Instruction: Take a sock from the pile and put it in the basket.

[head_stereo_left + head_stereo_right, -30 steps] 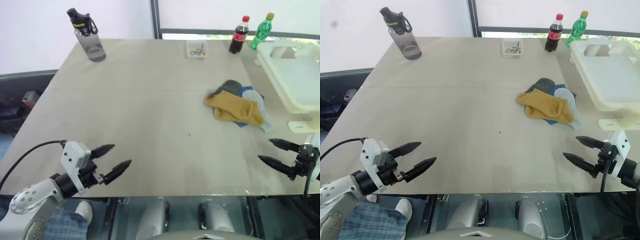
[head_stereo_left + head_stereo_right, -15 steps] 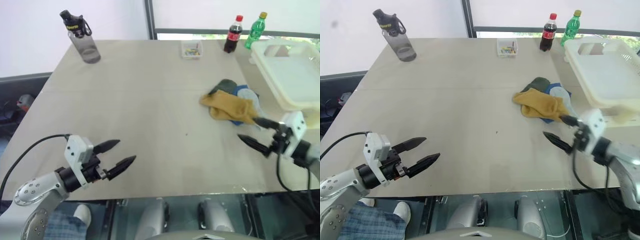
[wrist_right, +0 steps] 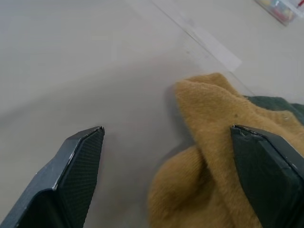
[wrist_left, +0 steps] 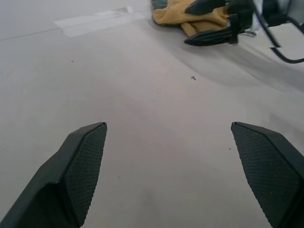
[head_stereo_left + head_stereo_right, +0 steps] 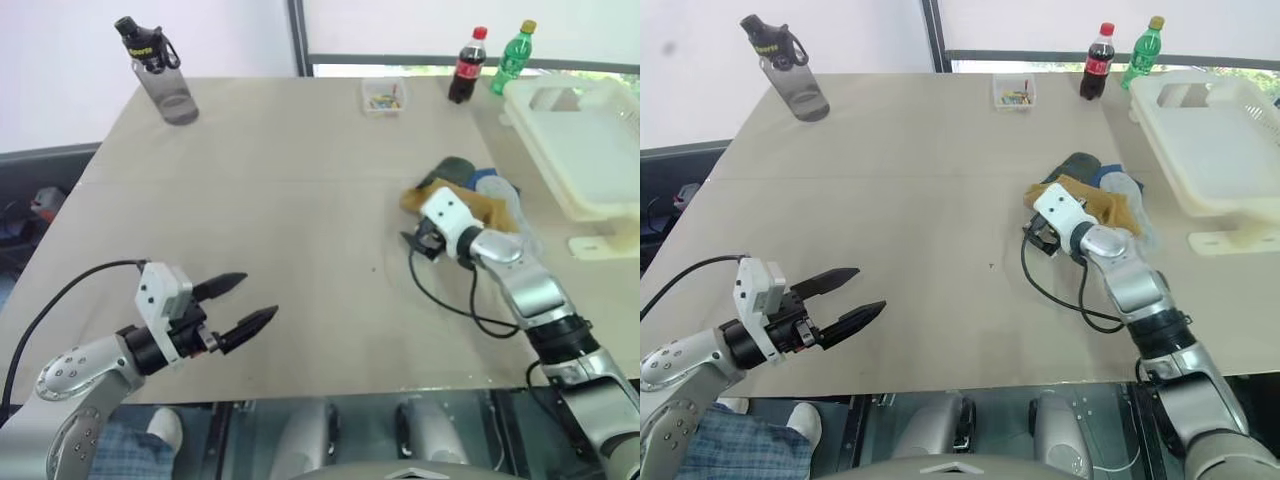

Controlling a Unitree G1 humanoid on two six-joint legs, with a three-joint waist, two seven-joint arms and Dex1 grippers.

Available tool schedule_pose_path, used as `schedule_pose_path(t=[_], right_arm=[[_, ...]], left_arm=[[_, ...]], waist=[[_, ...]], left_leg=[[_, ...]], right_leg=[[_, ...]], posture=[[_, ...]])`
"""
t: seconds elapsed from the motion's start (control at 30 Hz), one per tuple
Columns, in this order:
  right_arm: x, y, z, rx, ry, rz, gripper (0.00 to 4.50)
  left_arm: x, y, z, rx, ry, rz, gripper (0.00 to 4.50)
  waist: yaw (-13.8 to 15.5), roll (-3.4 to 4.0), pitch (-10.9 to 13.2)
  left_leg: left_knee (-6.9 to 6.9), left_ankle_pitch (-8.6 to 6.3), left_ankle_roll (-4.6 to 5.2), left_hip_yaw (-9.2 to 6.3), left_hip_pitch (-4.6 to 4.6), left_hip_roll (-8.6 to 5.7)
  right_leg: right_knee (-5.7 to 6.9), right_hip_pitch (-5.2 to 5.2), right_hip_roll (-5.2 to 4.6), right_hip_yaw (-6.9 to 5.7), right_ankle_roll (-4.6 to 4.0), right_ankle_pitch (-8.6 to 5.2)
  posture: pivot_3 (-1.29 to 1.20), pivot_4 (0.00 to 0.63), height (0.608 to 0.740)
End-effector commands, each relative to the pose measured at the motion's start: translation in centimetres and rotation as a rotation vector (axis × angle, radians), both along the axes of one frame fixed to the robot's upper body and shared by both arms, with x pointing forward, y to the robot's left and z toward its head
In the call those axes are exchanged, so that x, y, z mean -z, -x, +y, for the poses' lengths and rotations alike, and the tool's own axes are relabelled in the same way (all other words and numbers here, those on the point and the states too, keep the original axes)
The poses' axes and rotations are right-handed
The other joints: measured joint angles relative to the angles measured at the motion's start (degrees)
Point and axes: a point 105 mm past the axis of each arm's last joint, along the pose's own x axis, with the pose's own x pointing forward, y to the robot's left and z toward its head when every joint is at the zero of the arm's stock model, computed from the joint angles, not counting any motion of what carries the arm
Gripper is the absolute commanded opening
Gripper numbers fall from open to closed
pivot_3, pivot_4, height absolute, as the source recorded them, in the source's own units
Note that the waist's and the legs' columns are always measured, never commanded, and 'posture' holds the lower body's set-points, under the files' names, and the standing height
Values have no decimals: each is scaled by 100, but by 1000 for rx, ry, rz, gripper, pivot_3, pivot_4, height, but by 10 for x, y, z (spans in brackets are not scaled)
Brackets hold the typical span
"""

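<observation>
Left eye view gives us one table (image 5: 280, 200), one basket (image 5: 590, 150) beyond the pile (image 5: 480, 200), two bottles (image 5: 463, 68) behind it. Our right gripper (image 4: 209, 21) sits at the pile's near edge, jaws spread; left gripper (image 5: 240, 305), well apart, also spread.
</observation>
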Motion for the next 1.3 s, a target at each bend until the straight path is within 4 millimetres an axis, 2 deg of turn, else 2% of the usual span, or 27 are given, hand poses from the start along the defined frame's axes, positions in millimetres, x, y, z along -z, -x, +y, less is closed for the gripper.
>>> schedule_pose_path(t=[0.03, 0.1, 0.4, 0.67, 0.8, 0.87, 1.0, 1.13, 1.23, 1.3], right_arm=[[-17, -10, 7, -3, 29, -108, 4371], [-17, -14, 9, 4, 49, -129, 4371], [-13, -23, 12, 17, 112, -173, 44], [-24, -18, 21, -48, 108, -229, 44], [-25, 10, 46, -210, 31, -153, 44], [-24, 21, 51, -255, 24, -125, 44], [-15, 53, 72, -370, 5, -23, 44], [-5, 74, 96, -444, -23, 35, 44], [-8, 86, 117, -527, -53, 6, 44], [-20, 92, 134, -571, -115, -11, 44]], left_arm=[[-4, 3, -2, -2, -3, -26, 4500], [-2, 4, -3, -4, -2, -25, 4500], [-3, 3, -4, -11, 3, -37, 4500], [-4, 0, -3, -7, -3, -39, 4500], [-5, -1, -3, -2, -6, -38, 4500], [-5, -1, -3, 0, -7, -38, 4500], [-5, -1, -3, 4, -6, -35, 4500], [-5, -1, -5, 7, -2, -37, 4500], [-5, 0, -5, 5, -1, -37, 4500], [-5, 2, -5, 2, 2, -34, 4500]], waist=[[-2, 0, 0], [-3, 0, 0], [-17, 0, 0], [-27, 0, 0], [-25, 0, 0], [-19, 0, 0], [-9, -1, -1], [-15, -1, -1], [-14, -1, -1], [-18, -1, -1]], left_leg=[[-1, 0, 0, 1, 0, 1], [-2, 0, 0, 2, 0, 1], [-3, 0, 0, 10, 1, 2], [-5, 0, 0, 14, 0, 4], [-10, 0, 0, 14, -1, 6], [-12, -1, 1, 13, -2, 8], [-12, -3, 4, 13, -2, 7], [-12, -3, 5, 11, -1, 9], [-12, -3, 3, 11, 1, 9], [-12, -2, 1, 11, 1, 9]], right_leg=[[0, 0, 0, 1, 0, 0], [0, -1, 0, 2, 0, 0], [3, -6, 1, 10, 1, 0], [4, -10, 0, 14, 1, 1], [3, -14, 0, 15, 1, 1], [2, -15, 0, 15, 1, 1], [2, -14, -4, 15, 1, 1], [3, -15, -11, 14, 0, 1], [4, -15, -10, 14, 0, 1], [3, -16, -7, 14, 0, 1]], posture=[[0, 150, 740], [0, 150, 740], [0, 150, 740], [0, 150, 740], [0, 150, 740], [0, 150, 740], [0, 150, 740], [0, 150, 740], [0, 150, 740], [0, 150, 740]])
